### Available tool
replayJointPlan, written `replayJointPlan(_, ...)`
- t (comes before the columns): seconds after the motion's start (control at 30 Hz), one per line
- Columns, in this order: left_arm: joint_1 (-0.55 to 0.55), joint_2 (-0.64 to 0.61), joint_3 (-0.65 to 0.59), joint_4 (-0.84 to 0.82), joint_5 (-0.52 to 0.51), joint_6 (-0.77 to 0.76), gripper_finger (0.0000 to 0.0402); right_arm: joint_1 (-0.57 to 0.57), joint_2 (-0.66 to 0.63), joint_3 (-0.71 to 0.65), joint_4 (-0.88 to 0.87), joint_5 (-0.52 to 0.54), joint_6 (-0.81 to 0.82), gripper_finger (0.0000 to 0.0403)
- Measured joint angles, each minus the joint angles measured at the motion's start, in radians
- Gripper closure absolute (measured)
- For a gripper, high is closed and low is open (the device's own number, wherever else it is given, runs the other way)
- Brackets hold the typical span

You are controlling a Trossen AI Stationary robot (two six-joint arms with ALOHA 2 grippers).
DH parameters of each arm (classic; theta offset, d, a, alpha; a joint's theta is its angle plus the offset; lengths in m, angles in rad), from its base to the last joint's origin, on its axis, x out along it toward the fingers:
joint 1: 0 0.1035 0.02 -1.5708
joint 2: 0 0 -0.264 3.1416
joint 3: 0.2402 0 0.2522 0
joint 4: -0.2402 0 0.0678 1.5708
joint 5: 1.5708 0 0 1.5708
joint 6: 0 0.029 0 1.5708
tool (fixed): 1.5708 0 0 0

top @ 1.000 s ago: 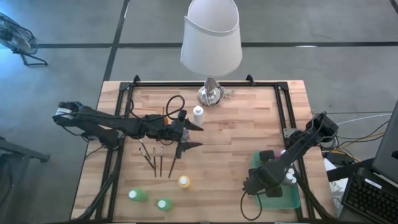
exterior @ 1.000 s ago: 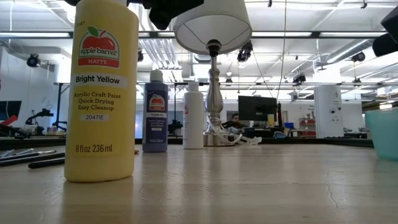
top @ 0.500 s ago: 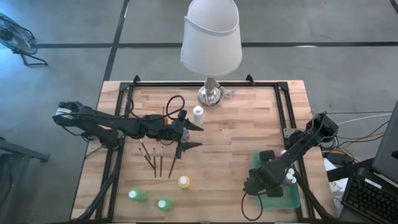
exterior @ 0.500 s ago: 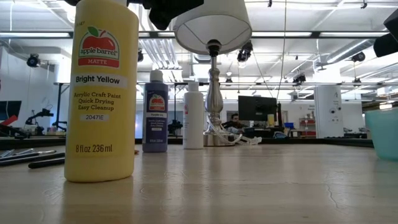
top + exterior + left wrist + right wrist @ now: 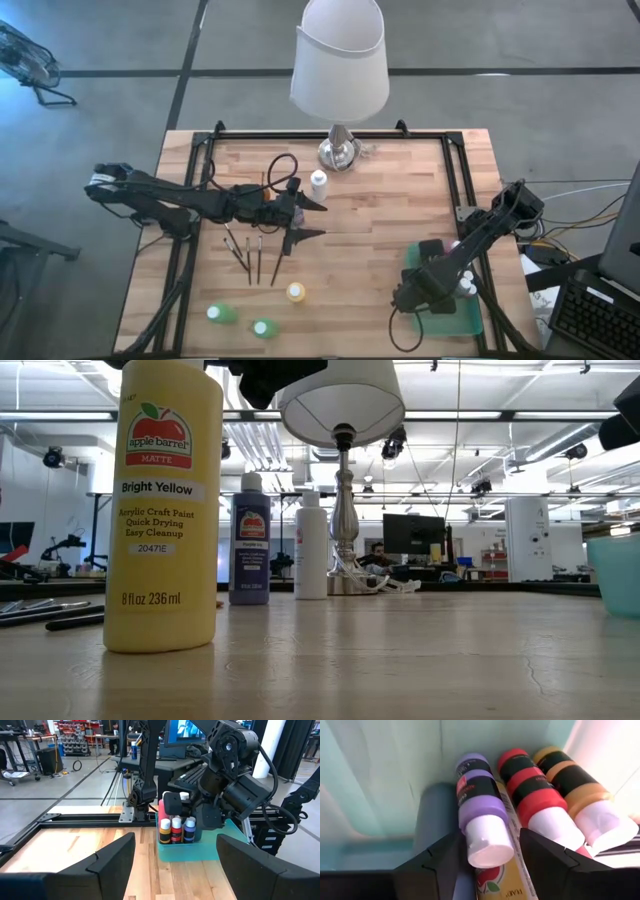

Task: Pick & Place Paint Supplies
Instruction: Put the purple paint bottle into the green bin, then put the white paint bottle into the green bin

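In the teal tray (image 5: pixel 470 318), three white-capped paint bottles stand upright side by side: purple (image 5: pixel 479 795), red (image 5: pixel 532 790) and orange-yellow (image 5: pixel 572 785). My right gripper (image 5: pixel 490 851) points steeply down into the tray. It is open, with one finger on each side of the purple bottle's cap. On the table stand a yellow bottle (image 5: pixel 295 292), two green ones (image 5: pixel 218 314) and a white one (image 5: pixel 319 183). Dark paintbrushes (image 5: pixel 252 256) lie flat near them. My left gripper (image 5: pixel 308 218) hovers open over the table's middle and holds nothing. My right gripper comes from above with its fingers beside the purple bottle's white cap (image 5: pixel 490 840). A gap shows at one finger (image 5: pixel 540 855). The other finger (image 5: pixel 445 857) lies close along the bottle, and I cannot tell whether it touches. The bottle stands on the tray floor.
A lamp with a white shade (image 5: pixel 340 60) stands at the far middle edge. A black frame (image 5: pixel 300 137) runs around the tabletop. In the low view a yellow bottle (image 5: pixel 165 510) is close, with a blue one (image 5: pixel 250 540) and a white one (image 5: pixel 311 545) behind it.
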State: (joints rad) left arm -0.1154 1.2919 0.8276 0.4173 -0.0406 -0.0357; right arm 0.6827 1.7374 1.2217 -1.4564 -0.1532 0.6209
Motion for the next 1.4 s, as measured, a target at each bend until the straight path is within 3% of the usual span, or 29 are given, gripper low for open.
replayJointPlan(0.2, 0.0, 0.0, 0.0, 0.0, 0.0, 0.0, 0.0117, 0.0, 0.0, 0.023, -0.003, 0.0, 0.004, 0.0192)
replayJointPlan(0.63, 0.0, 0.0, 0.0, 0.0, 0.002, 0.0, 0.0117, 0.0, 0.0, 0.119, -0.102, 0.027, 0.023, 0.0219)
replayJointPlan(1.13, 0.0, 0.0, 0.0, 0.001, 0.002, 0.007, 0.0117, 0.0, -0.003, 0.371, -0.114, 0.081, 0.133, 0.025)
replayJointPlan(1.27, 0.0, -0.003, 0.007, -0.011, 0.003, 0.003, 0.0117, 0.0, -0.003, 0.443, -0.112, 0.16, 0.13, 0.0272)
replayJointPlan(1.4, 0.0, -0.055, 0.032, -0.135, 0.028, -0.001, 0.0117, 0.0, -0.003, 0.509, -0.109, 0.272, 0.064, 0.0298)
